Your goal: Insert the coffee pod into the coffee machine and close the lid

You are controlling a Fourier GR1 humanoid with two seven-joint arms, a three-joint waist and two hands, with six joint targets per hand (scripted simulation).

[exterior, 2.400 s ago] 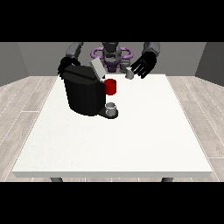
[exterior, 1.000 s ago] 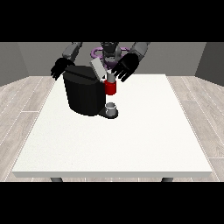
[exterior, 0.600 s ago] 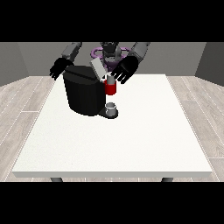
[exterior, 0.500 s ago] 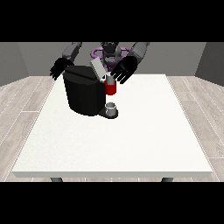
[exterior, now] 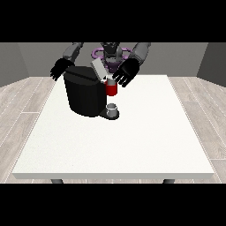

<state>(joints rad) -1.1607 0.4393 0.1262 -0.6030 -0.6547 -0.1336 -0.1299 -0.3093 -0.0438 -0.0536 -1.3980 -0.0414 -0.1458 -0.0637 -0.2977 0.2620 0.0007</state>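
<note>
Although the small pale coffee pod (exterior: 110, 79) can barely be made out, it seems to sit at the top of the red brew head (exterior: 111, 89), right at the fingertips of the black hand at the view's right (exterior: 125, 73). Whether those fingers pinch it or merely rest against it I cannot tell; the hand looks spread, its fingers reaching down and toward the machine. The grey hinged lid (exterior: 98, 69) stands tilted up and open just behind the pod, above the bulky black coffee machine (exterior: 85, 91), so the closing step is not yet done. Below the red head a small grey cup (exterior: 112, 108) stands on the machine's base. The black hand at the view's left (exterior: 60, 69) hangs with its fingers spread and relaxed beside the machine's far corner, holding nothing, over the large white table (exterior: 132, 141).

The risk from here, as I judge it, is the pod sitting crooked in its slot — pressing the lid down then would jam it or leave it ajar. A sideways sweep of the nearer hand could also knock the pod out, or nudge the whole machine — and the cup beneath it.
</note>
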